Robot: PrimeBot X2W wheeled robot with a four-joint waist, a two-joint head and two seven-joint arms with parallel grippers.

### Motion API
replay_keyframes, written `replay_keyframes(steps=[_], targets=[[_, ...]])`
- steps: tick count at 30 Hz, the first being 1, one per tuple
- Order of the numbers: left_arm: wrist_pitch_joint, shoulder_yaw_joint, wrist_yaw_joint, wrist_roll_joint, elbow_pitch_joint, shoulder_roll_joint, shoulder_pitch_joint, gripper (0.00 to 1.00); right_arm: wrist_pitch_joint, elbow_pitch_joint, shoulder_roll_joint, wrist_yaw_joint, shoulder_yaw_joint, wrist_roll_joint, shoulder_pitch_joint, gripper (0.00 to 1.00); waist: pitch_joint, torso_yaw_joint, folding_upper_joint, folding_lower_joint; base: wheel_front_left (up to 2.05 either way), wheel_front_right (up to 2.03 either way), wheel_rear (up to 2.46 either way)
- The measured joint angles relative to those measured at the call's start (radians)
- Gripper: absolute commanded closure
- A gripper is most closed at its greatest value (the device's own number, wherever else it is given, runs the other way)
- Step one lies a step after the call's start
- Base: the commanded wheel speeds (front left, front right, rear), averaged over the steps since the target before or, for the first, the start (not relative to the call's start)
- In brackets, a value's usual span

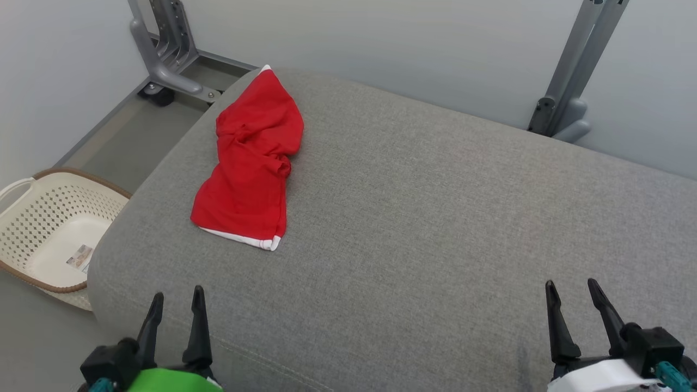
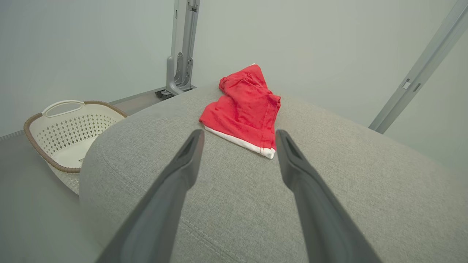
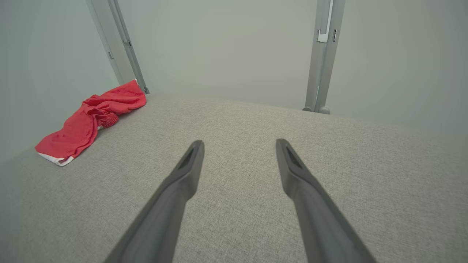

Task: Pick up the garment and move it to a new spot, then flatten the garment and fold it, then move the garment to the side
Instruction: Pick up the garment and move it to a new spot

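garment: red, crumpled, I see it at far-left of gray cushion | left gripper: wide, empty, over near edge, apart from garment | right gripper: wide, empty, well apart from garment | basket: floor, left of cushion

Grey fabric cushion; crumpled red garment, white-trimmed, lying near far left corner.

Green-cuffed left claw, white-cuffed right claw
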Motion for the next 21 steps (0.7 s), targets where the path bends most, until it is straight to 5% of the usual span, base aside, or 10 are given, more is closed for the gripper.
replay_keyframes(steps=[7, 21], targets=[[0.000, -0.022, 0.000, -0.086, 0.100, 0.022, -0.206, 0.00, 0.000, -0.037, 0.000, 0.000, 0.016, -0.105, -0.122, 0.00, 0.093, -0.007, 0.0000, 0.0000, 0.00, 0.00, 0.00], [0.042, -0.040, 0.000, -0.308, 0.639, 0.089, -0.692, 0.00, 0.000, -0.108, -0.043, 0.000, -0.010, -0.165, -0.257, 0.00, 0.425, -0.096, 0.0000, 0.0000, 0.00, 0.00, 0.00]])
